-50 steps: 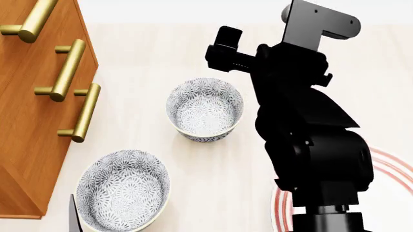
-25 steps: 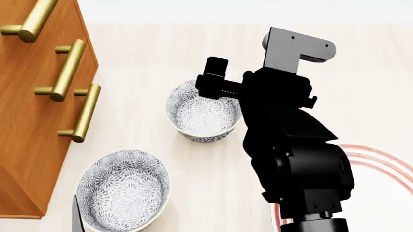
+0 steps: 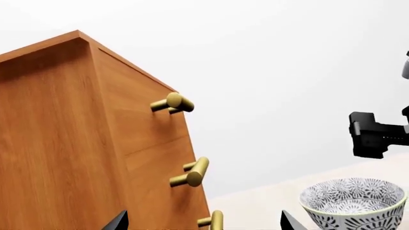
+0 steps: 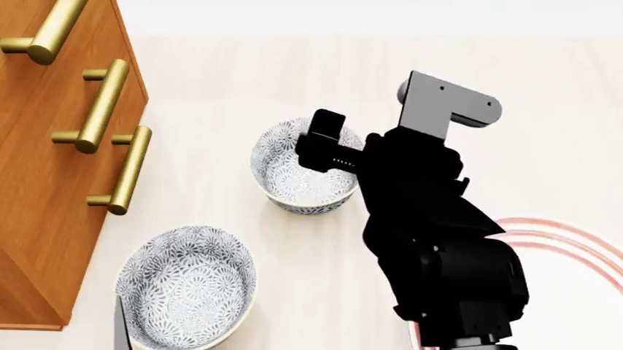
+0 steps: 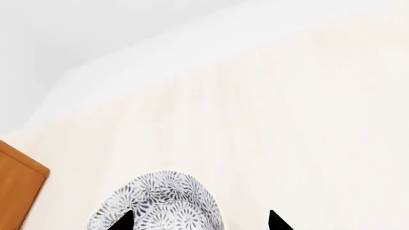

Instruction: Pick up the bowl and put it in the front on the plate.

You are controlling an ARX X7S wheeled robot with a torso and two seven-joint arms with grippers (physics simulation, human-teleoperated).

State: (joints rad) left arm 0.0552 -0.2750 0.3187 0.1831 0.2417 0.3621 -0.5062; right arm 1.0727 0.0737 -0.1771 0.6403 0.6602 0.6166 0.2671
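Two flower-patterned bowls stand on the pale table. The farther bowl [image 4: 292, 175] is partly covered by my right arm [image 4: 428, 219], which reaches over its right side. In the right wrist view my right gripper [image 5: 200, 223] is open: one fingertip [image 5: 124, 220] is over the bowl [image 5: 160, 201] and the other is over bare table beside it, so the bowl's wall lies between them. The plate [image 4: 570, 240], white with red-pink rings, shows at the front right, partly hidden by the arm. My left gripper [image 3: 204, 224] is open and holds nothing; this bowl [image 3: 355, 201] stands off to one side of it.
A second, alike bowl [image 4: 185, 284] stands at the front left, close to the wooden cabinet [image 4: 39, 182] with brass handles [image 4: 102, 106]. The cabinet [image 3: 70, 143] fills much of the left wrist view. A sliver of my left gripper [image 4: 119, 328] shows beside the front bowl.
My right arm has swung left and toward me, coming over the farther bowl and lower. More of the plate's rings show now. The bowls and left arm have not moved.
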